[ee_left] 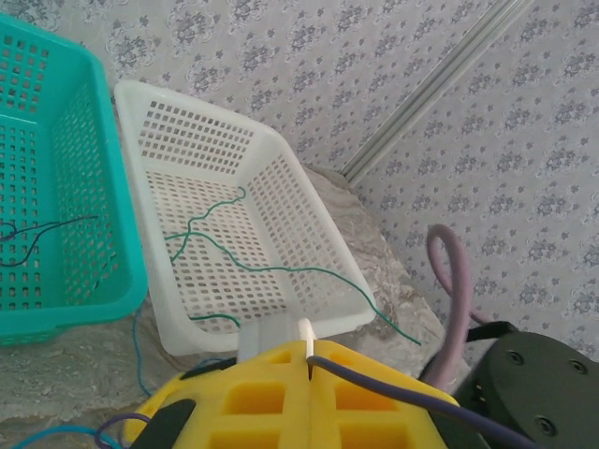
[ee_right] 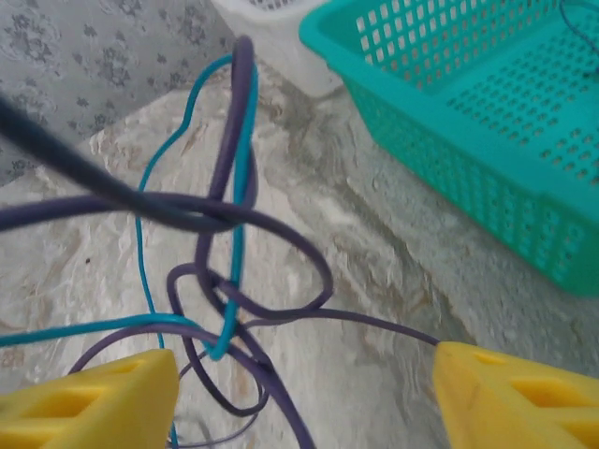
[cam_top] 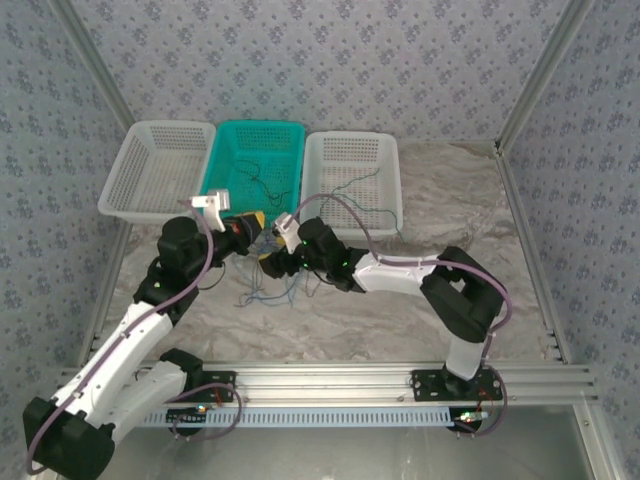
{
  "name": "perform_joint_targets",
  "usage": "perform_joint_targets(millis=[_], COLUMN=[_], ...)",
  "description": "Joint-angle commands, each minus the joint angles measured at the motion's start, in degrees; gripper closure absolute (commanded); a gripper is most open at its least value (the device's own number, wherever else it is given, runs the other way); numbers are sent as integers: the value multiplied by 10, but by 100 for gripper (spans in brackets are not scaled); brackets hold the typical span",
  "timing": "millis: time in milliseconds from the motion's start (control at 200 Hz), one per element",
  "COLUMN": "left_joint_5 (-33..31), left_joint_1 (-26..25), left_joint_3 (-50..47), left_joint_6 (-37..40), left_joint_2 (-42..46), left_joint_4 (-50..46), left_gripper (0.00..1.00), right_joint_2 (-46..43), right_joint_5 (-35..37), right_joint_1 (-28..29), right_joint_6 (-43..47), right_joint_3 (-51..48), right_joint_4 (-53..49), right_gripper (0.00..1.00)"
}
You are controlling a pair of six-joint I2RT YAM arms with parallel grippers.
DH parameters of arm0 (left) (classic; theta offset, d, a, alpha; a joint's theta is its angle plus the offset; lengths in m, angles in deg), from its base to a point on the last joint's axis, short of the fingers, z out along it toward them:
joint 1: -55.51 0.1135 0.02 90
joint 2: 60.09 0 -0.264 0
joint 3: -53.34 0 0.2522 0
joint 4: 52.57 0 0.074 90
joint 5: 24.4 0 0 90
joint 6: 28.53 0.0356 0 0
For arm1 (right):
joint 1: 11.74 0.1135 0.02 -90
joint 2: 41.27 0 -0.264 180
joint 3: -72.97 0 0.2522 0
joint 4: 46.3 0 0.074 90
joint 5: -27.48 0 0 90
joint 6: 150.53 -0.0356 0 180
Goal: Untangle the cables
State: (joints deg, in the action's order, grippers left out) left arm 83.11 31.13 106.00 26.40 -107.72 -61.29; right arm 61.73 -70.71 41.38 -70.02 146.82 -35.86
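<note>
Right wrist view: tangle of cables (ee_right: pixel 225 281) hanging above the bench (ee_right: pixel 374 234), low centre of frame. Wires thin, round and glossy. A purple strand (ee_right: pixel 241 103) is looped and knotted through a teal-blue strand (ee_right: pixel 142 253). Right pincer (ee_right: pixel 304 360) gapes wide, its yellow blocky fingers at the two lower corners; the tangle lies between them, nothing gripped.

Left wrist view: left pincer (ee_left: pixel 309 360) pressed closed, a purple strand pinched in the seam and trailing to lower right. Green cable (ee_left: pixel 281 269) lies kinked across the floor of the right white basket (ee_left: pixel 309 201), its end passing over the rim onto the bench. Dark cable (ee_left: pixel 47 226) lies in the teal basket (ee_left: pixel 94 234).

Top external view: both pincers meet at centre frame, just below the teal basket's near rim, with loose loops spread on the bench beneath them. Three perforated plastic baskets, rectangular with flared walls, stand side by side across the upper half, the left white basket (cam_top: pixel 130 170) at upper left. Bench surface marbled grey-beige and creased. Open bench lies right of the tangle and below it, down to the aluminium rail (cam_top: pixel 350 375). Patterned walls close the left, right and upper edges.
</note>
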Motion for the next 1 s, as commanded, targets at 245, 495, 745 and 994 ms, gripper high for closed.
perform_joint_targets(millis=[245, 495, 745, 994], left_joint_5=[-74, -173, -133, -119], left_joint_1=[-2, 54, 150, 215], left_joint_3=[54, 209, 299, 418], left_joint_6=[-20, -25, -35, -2], left_joint_2=[37, 14, -3, -50], left_joint_4=[-78, -284, -295, -313], left_gripper=[100, 100, 100, 100], right_joint_2=[-9, -19, -16, -15], right_joint_5=[-3, 43, 40, 45], right_joint_1=[-12, -20, -42, -53], right_joint_6=[-39, 22, 38, 29], right_joint_3=[-44, -104, -120, -172], right_joint_4=[10, -91, -129, -124], right_gripper=[99, 100, 100, 100])
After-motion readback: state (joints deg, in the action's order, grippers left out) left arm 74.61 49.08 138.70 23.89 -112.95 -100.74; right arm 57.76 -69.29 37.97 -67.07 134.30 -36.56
